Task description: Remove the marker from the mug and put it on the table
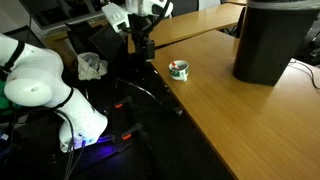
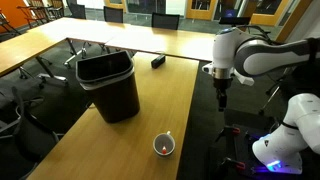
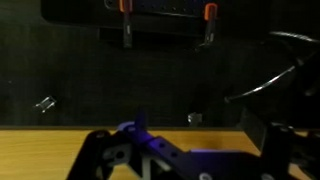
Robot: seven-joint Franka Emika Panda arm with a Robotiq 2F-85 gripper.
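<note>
The mug is a small white cup standing on the table near its dark edge. It also shows in an exterior view at the near end of the table. The marker is a reddish stick inside the mug, seen from above as a red spot. My gripper hangs beyond the table's edge, over the dark floor, well apart from the mug. In the wrist view its jaws are spread open and empty, with the table edge below them. The mug is out of the wrist view.
A big black bin stands on the table behind the mug. A small dark object lies at the table's far end. My white arm base and cables sit on the dark floor beside the table.
</note>
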